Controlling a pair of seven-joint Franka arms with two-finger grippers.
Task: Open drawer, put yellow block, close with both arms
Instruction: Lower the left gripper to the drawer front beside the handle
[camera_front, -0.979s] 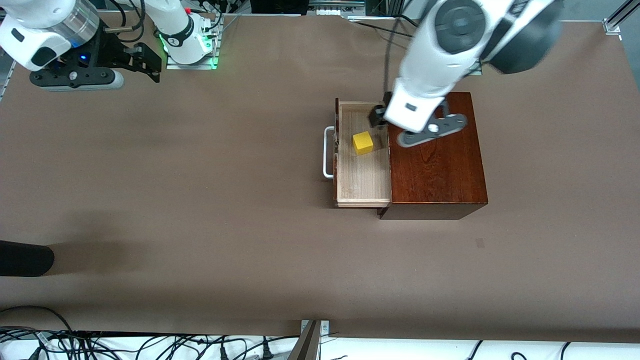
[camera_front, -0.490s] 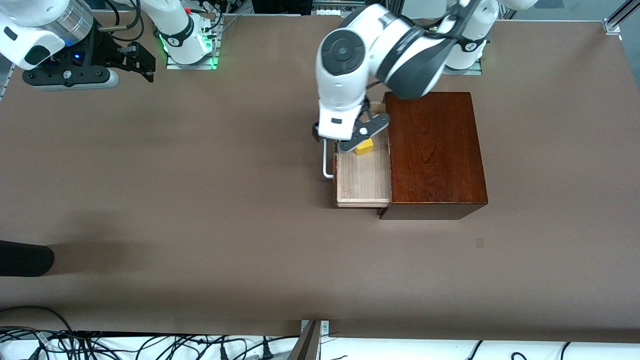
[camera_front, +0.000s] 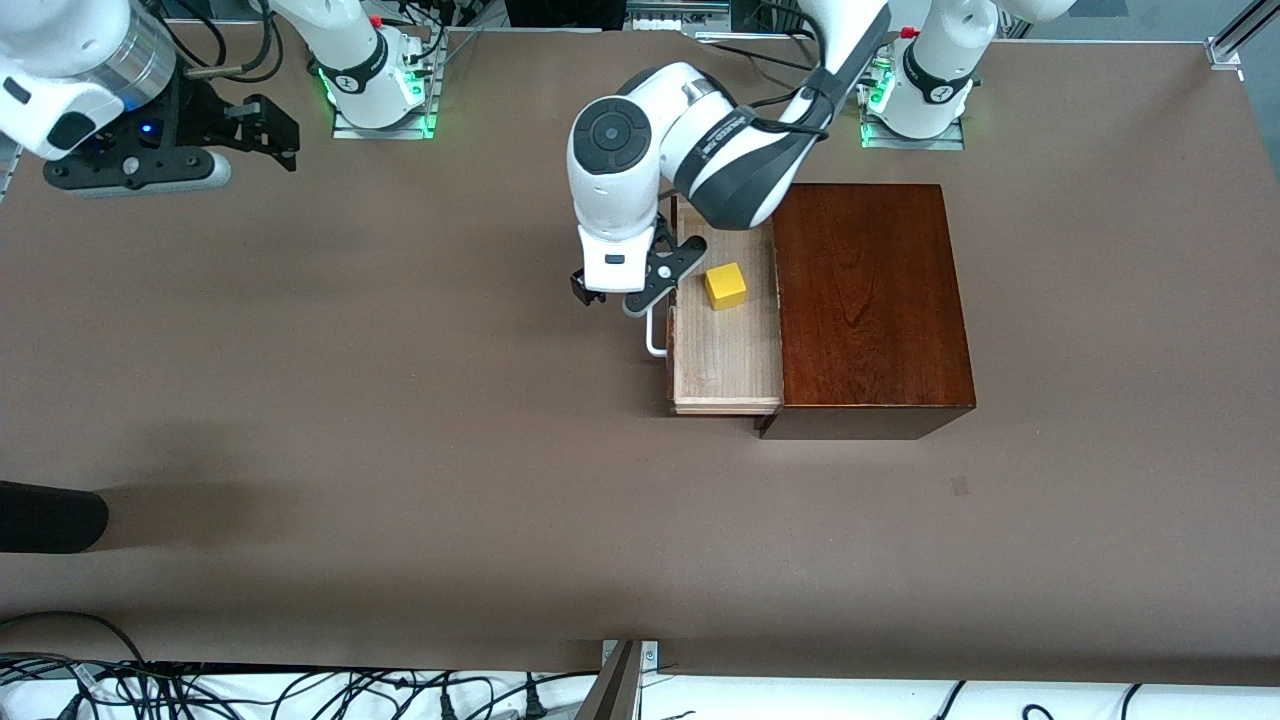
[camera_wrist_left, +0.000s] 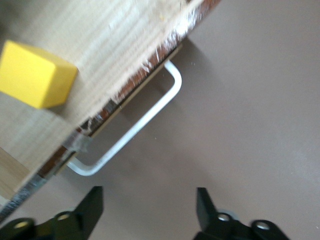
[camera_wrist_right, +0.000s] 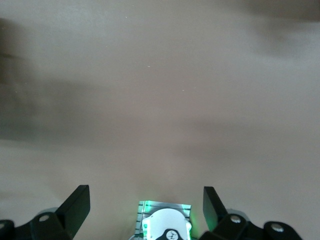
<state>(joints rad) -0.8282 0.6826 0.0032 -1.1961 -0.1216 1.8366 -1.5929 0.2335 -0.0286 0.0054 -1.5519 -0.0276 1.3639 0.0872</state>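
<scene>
The drawer (camera_front: 727, 350) stands pulled out of the dark mahogany box (camera_front: 870, 300), its white handle (camera_front: 655, 335) facing the right arm's end of the table. The yellow block (camera_front: 725, 286) lies in the drawer's tray. My left gripper (camera_front: 605, 295) is open and empty, over the bare table just in front of the handle. The left wrist view shows the block (camera_wrist_left: 37, 75), the handle (camera_wrist_left: 135, 130) and my open left gripper (camera_wrist_left: 149, 210). My right gripper (camera_front: 285, 130) waits open and empty near its base; it also shows in the right wrist view (camera_wrist_right: 145, 205).
The right arm's base (camera_front: 375, 85) and the left arm's base (camera_front: 912, 90) stand at the table's edge farthest from the front camera. A dark object (camera_front: 50, 515) juts over the table at the right arm's end. Cables (camera_front: 250, 690) lie past the nearest edge.
My left gripper swung from over the box and drawer, past the block, to over the table in front of the handle. The block stayed in the drawer. The right gripper barely shifted.
</scene>
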